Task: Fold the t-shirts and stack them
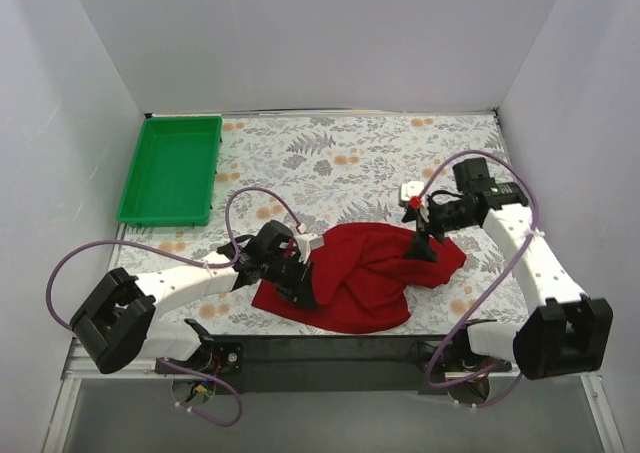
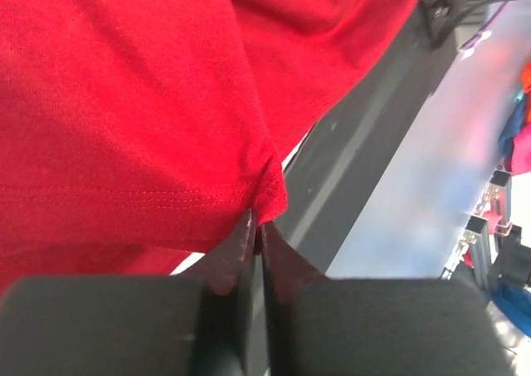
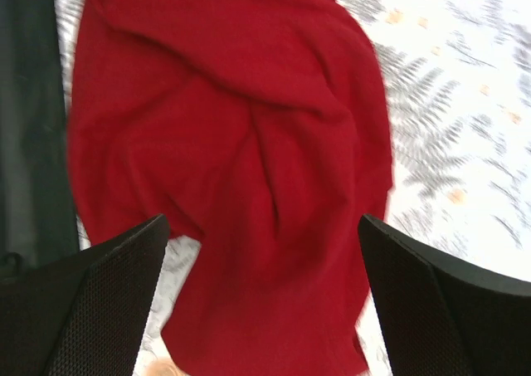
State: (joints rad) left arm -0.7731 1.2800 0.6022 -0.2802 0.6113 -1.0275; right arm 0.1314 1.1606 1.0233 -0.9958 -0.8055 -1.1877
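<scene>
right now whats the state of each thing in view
t-shirt, crumpled in a heap, not folded, one hem corner pinched
left gripper, shut on the t-shirt's hem
right gripper, open wide above the t-shirt, holding nothing
green tray, empty, flat on the table's far left

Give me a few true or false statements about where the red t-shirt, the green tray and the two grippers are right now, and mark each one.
1. The left gripper is shut on the hem of the t-shirt. True.
2. The right gripper is clamped on the t-shirt. False: its jaws stand wide open over it.
3. The t-shirt lies in the green tray. False: it lies on the table, apart from the tray, which sits at the far left.
4. The t-shirt is crumpled, not folded flat. True.
</scene>
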